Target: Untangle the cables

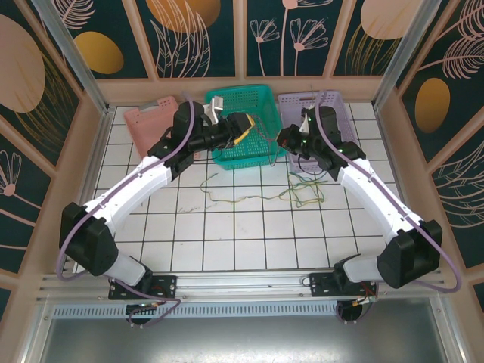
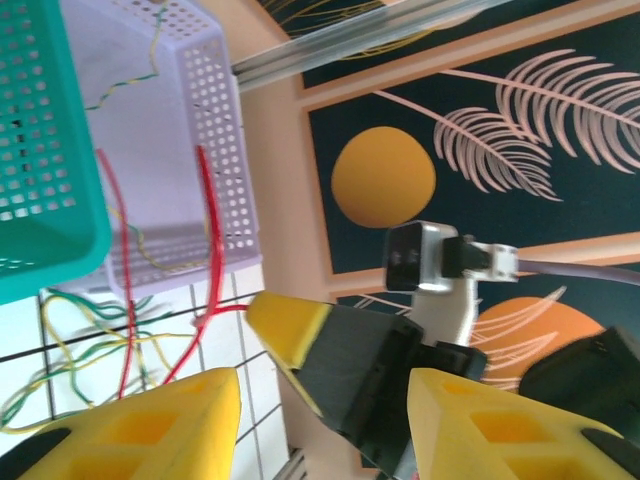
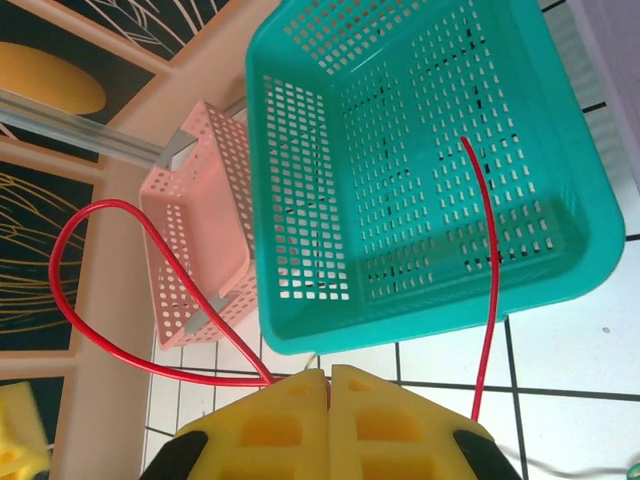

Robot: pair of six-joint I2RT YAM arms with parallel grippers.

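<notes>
Red cable (image 3: 492,300) pinched in the closed right hand (image 3: 328,385) just before the teal basket (image 3: 420,290), probably to draw it clear of yellow-green cables (image 1: 302,197) on the counter (image 1: 227,234) nearby; left hand (image 2: 325,380) half-spread, empty.

I see yel/grn cables (image 1: 302,195) in a loose tangle, flat on the table (image 1: 227,242), right of centre nr the purple basket. Red cable (image 3: 495,290) thin, lifted, pinched in right gripper (image 3: 328,375), one side bowed in a big loop.
</notes>
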